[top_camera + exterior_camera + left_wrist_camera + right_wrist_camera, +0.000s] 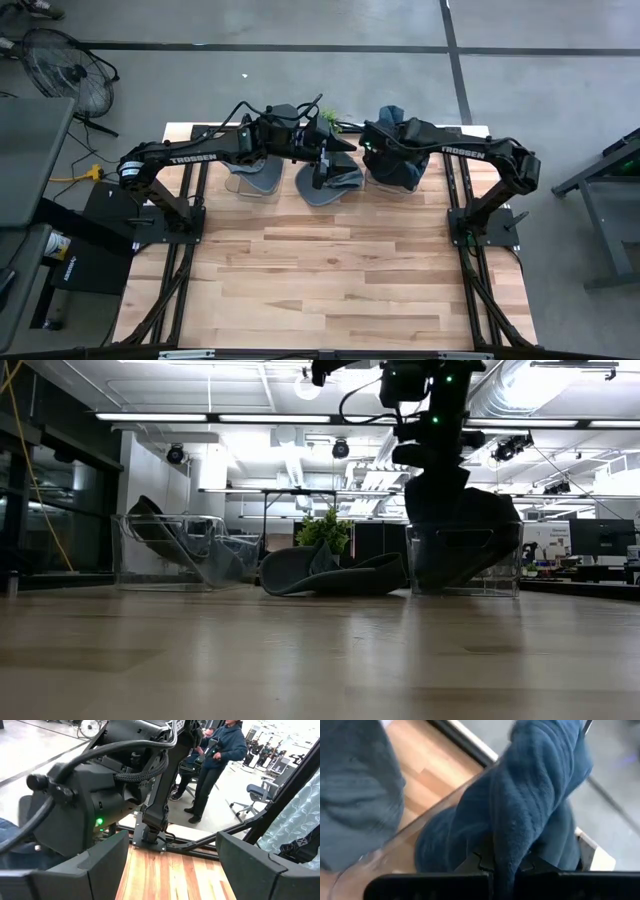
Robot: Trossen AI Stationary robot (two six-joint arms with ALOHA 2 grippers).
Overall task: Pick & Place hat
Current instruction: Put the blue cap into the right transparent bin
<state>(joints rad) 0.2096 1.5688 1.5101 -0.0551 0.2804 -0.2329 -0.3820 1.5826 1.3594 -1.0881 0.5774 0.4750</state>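
Your right wrist view alone shows the right gripper (506, 865) pinching the blue hat (530, 795) inside the clear bin (465, 565). Left gripper (170, 865) hovers spread, empty, over the grey hat (330, 185).

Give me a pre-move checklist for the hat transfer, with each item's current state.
1. Right gripper jaws shut on the blue hat: ok.
2. Blue hat over the right clear bin: ok; it hangs down into it.
3. Blue hat fully released into the bin: not ok, fabric is pinched.
4. Left gripper jaws open and empty: ok.
5. Grey hat lying on the table between the bins: ok, not yet picked.
6. Person beyond the table's far edge, clear of the arms: ok.
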